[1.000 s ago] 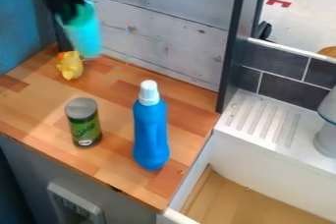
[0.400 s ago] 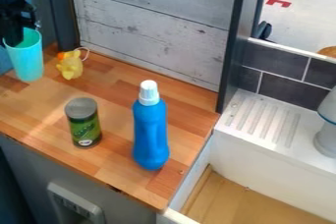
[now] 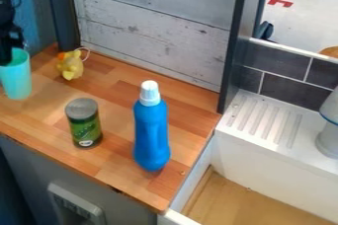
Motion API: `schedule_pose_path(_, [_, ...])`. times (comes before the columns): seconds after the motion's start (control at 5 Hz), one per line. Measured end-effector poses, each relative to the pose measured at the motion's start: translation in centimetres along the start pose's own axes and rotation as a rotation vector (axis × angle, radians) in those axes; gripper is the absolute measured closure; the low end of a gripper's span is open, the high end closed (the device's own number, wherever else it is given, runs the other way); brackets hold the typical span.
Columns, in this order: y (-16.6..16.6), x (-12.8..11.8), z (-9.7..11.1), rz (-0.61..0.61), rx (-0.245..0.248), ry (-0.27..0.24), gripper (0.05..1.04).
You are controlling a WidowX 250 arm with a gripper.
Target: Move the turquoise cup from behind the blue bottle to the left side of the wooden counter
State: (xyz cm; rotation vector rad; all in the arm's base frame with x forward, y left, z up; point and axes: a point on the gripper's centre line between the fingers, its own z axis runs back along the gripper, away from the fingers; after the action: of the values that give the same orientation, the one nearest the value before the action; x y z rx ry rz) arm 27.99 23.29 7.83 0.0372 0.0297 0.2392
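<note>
The black gripper [image 3: 9, 54] is at the left edge of the camera view, shut on the rim of a turquoise cup [image 3: 17, 78]. The cup is upright at the counter's left side; whether its base touches the wood cannot be told. To its right sits a small yellow toy [image 3: 70, 65] with an orange part and a white loop. A green can [image 3: 84, 129] with a grey lid stands on the front left of the counter. Right of the can, a blue bottle [image 3: 151, 132] with a white cap stands upright.
The wooden counter [image 3: 112, 95] is backed by a plank wall [image 3: 158, 26] and a dark post [image 3: 235, 36]. A white sink [image 3: 277, 155] with a ridged ledge lies to the right, a grey-white object [image 3: 328, 137] on it. A socket plate [image 3: 76, 206] is below the counter.
The gripper and the turquoise cup have moved left, from behind the yellow toy, then toward the front along the left edge. The toy, can and bottle have stayed put.
</note>
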Motion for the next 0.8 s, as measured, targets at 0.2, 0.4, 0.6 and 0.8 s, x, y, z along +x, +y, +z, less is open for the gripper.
schedule_pose_path(0.2, [0.05, 0.93, -1.84, -0.026, -0.035, 0.009, 0.992])
schedule_pose_path(0.4, [0.03, 1.25, -2.53, -0.026, -0.125, -0.041, 0.992])
schedule_pose_path(0.6, [0.22, 1.19, -2.57, -0.024, -0.123, -0.050, 0.972])
schedule_pose_path(0.8, [0.14, 0.90, -2.74, -0.037, -0.115, -0.024, 0.782])
